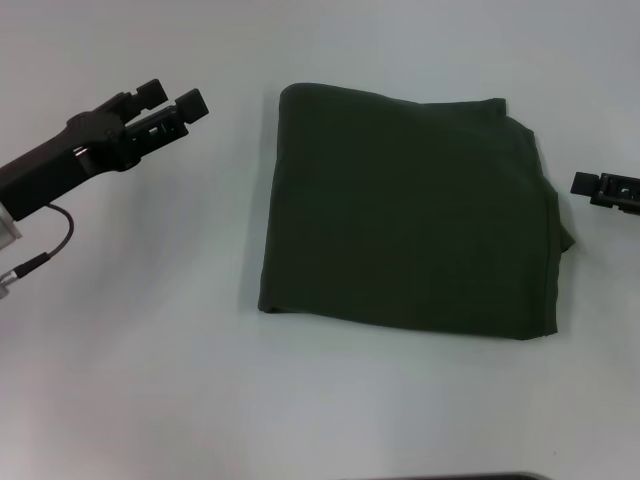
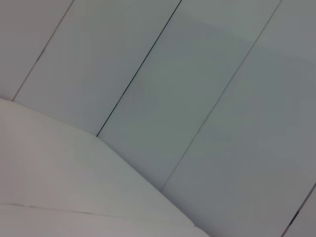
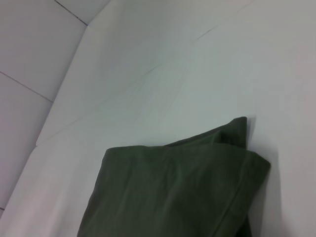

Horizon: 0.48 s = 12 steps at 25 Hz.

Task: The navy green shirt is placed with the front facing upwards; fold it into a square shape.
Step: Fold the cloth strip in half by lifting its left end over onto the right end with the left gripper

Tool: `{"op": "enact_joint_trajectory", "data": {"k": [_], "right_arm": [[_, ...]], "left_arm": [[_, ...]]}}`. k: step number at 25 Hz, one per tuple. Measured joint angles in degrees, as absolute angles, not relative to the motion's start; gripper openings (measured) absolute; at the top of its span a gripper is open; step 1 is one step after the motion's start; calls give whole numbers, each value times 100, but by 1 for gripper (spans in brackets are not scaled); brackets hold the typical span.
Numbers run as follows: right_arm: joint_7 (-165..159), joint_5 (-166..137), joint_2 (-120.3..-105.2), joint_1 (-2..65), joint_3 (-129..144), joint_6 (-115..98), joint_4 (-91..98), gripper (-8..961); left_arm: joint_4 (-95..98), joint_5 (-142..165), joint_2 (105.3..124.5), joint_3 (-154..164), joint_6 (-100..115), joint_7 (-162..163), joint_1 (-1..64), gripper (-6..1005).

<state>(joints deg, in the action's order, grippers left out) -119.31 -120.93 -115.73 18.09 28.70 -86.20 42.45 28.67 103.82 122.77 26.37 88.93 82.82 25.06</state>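
Nearest the head camera: pale bench (image 1: 330, 410), its bare surface filling the lower part of the frame.

Item 1, the navy green shirt (image 1: 405, 215): lay flat at centre frame, folded into a near-square block, slightly wider than tall. Its long axis ran left to right, tilted a little clockwise. A smooth folded edge formed the left side; layered hems showed along the right side, with a small flap sticking out at the right edge. No lettering was visible. The right wrist view showed one layered corner (image 3: 237, 148) of the fabric resting on the bench.

Item 2, left gripper (image 1: 170, 105): upper left of frame, arm reaching in from the left edge and angled up to the right, raised clear of the shirt. Fingers stood fully open, holding nothing.

Item 3, right gripper (image 1: 605, 190): at the right edge, just beside the shirt's right side. Finger state could not be told.
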Motion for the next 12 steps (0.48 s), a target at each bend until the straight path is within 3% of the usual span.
{"op": "enact_joint_trajectory", "data": {"k": [12], "right_arm": [[-11649, -12087, -11570, 1797, 2567, -8866, 4205, 340]], "left_arm": [[2867, 10394, 12264, 2636, 8894, 8282, 2532, 942]]}}
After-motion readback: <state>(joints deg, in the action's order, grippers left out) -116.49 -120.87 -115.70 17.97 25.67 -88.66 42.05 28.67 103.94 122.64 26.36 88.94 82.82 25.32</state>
